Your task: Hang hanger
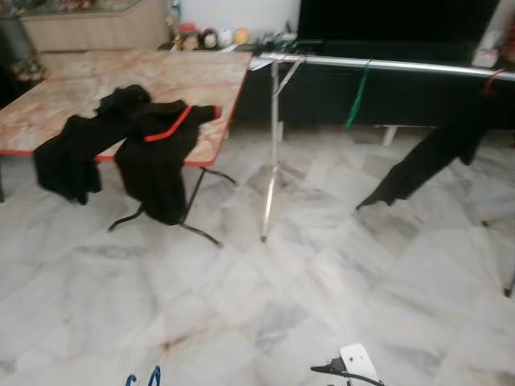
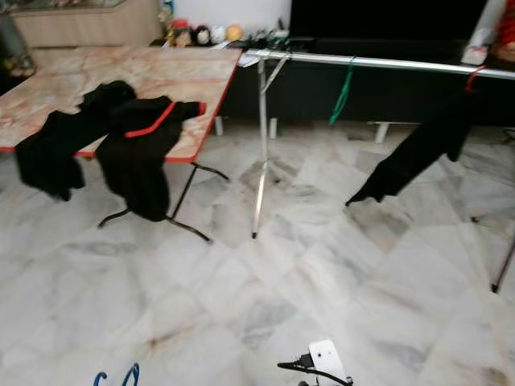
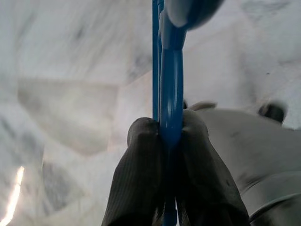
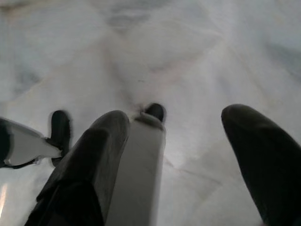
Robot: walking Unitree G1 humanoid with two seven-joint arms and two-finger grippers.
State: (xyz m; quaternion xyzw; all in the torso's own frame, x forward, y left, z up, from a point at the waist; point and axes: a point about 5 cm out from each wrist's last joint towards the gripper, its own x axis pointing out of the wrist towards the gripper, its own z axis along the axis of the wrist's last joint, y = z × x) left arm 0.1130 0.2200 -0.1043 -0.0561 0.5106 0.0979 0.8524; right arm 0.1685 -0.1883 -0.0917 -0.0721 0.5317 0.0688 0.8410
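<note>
The blue hanger (image 3: pixel 170 84) is clenched in the left gripper (image 3: pixel 170 141); the right gripper (image 4: pixel 188 122) is spread, empty. The hook should be kept upright and carried to the silver rail (image 1: pixel 386 64), beside the hung garment.

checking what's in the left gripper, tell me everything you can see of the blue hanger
The blue hanger looks like smooth, glossy plastic, made of thin rods; two run side by side, seen edge-on. It is clamped between the two black fingers of the left gripper, which is shut on it, and it extends away from the fingertips above the marble floor. Its top curves out of focus. In the left eye view, two small blue tips peek up at the bottom edge. No clothing hangs on it.
</note>
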